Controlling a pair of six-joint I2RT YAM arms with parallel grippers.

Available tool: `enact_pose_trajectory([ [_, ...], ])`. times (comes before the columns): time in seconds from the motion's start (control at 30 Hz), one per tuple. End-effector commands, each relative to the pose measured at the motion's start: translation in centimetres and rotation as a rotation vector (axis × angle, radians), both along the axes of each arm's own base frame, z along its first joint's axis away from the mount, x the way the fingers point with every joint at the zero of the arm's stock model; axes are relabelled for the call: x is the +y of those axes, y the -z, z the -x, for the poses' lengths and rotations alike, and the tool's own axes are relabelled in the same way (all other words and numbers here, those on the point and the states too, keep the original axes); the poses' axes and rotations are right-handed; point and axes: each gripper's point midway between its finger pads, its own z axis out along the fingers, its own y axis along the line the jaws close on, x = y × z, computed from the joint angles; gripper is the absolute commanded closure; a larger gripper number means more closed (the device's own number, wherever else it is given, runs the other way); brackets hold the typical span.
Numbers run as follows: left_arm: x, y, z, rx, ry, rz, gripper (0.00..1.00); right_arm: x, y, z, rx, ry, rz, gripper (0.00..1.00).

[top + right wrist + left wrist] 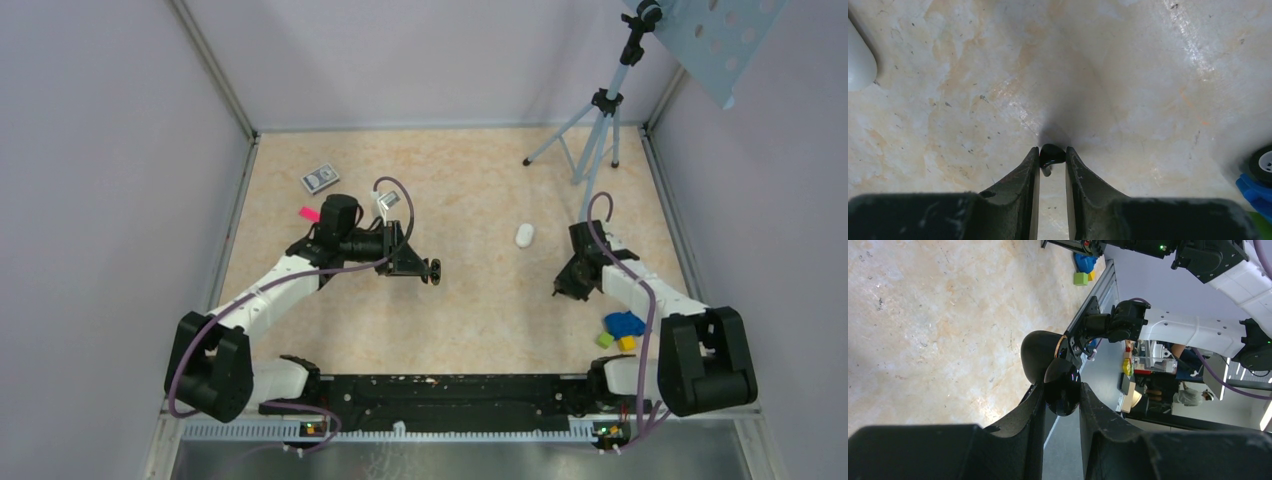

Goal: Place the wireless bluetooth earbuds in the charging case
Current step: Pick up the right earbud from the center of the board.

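— How many earbuds do you count?

— One, black and glossy. The left fingers (1023,420) are clamped tight on the open charging case, turned sideways above the table (470,180). The left wrist view shows it. From overhead it is small but can be made out.

— And the charging case (524,235)?

— One, black, held open in the left fingers above the table. The left wrist view shows it between the fingers, and the right wrist view misses it altogether.

— The right side?

— The right fingers (1020,185) stand a slit apart, with the earbud (1050,154) pinched between their tips, down at the table. It cannot be seen from above. Beside that arm lie two blocks (622,328), green and yellow, and a blue toy.
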Motion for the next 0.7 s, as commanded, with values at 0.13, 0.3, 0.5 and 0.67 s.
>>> enact_pose_trajectory([
  [0.13, -0.31, -0.18, 0.0, -0.026, 0.031, 0.017, 1.0, 0.4, -0.7, 0.47, -0.053, -0.082, -0.023, 0.76],
  [0.3, -0.27, 0.19, 0.09, -0.017, 0.032, 0.009, 1.0, 0.3, -1.02, 0.61, -0.035, -0.126, -0.004, 0.64],
  [0.5, -0.25, 0.39, 0.14, -0.013, 0.035, 0.004, 1.0, 0.11, -0.59, 1.03, -0.012, -0.14, 0.009, 0.61],
  [0.67, -0.29, 0.18, -0.02, -0.017, 0.029, 0.01, 1.0, 0.15, -0.31, 1.04, -0.011, -0.149, 0.008, 0.68],
])
